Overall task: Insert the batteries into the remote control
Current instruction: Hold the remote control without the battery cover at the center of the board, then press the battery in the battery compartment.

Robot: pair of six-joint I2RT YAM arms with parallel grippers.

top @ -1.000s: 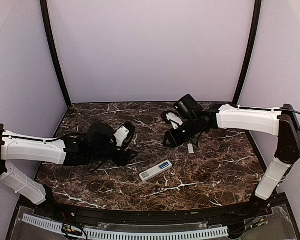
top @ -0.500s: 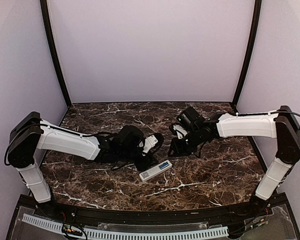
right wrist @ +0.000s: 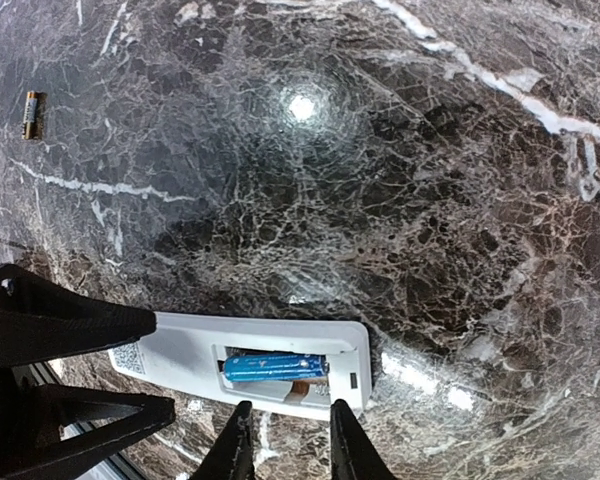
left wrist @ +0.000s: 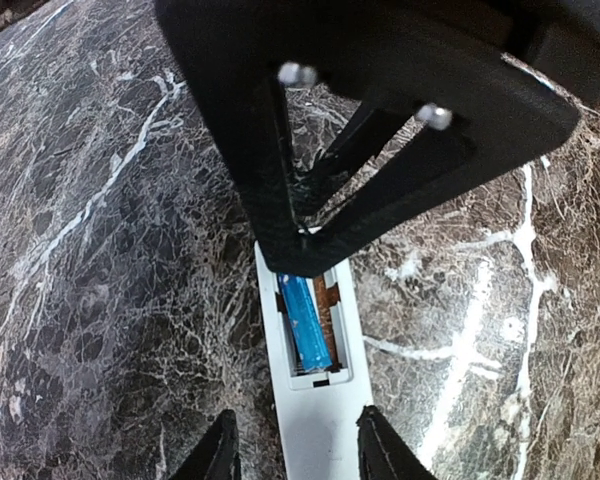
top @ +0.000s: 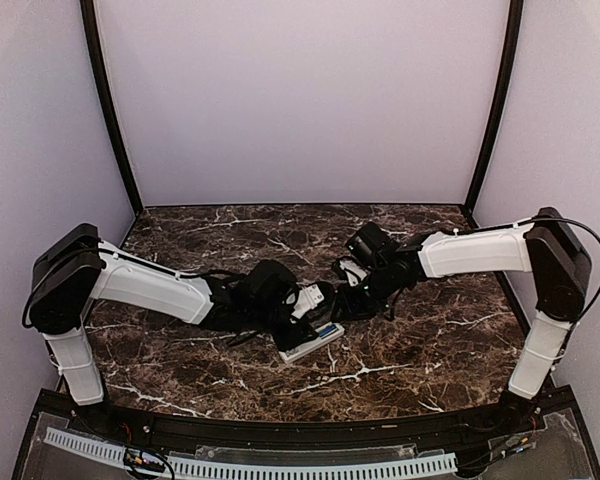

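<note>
Top external: left hand [top: 318, 300] and right hand [top: 350, 302] meet over the remote control [top: 311, 341] on the worktop [top: 430, 350].

Left wrist: fingers [left wrist: 220, 455] parted, empty, straddling its shell, which is probably light, rigid and slick; grip the long edges.

Right wrist: fingers [right wrist: 345, 445] slightly parted, empty. One battery [right wrist: 275, 366] sits in the recess just ahead, and a second battery [right wrist: 32, 113] lies far ahead-left.

Robot lab test booth, plain lilac walls [top: 300, 100], black corner posts [top: 110, 110], dark marble-patterned tabletop [top: 430, 350]; white cable rail [top: 250, 465] along near edge

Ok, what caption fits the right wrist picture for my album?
Right tool poised by the white remote control, one blue battery in its open recess.
</note>
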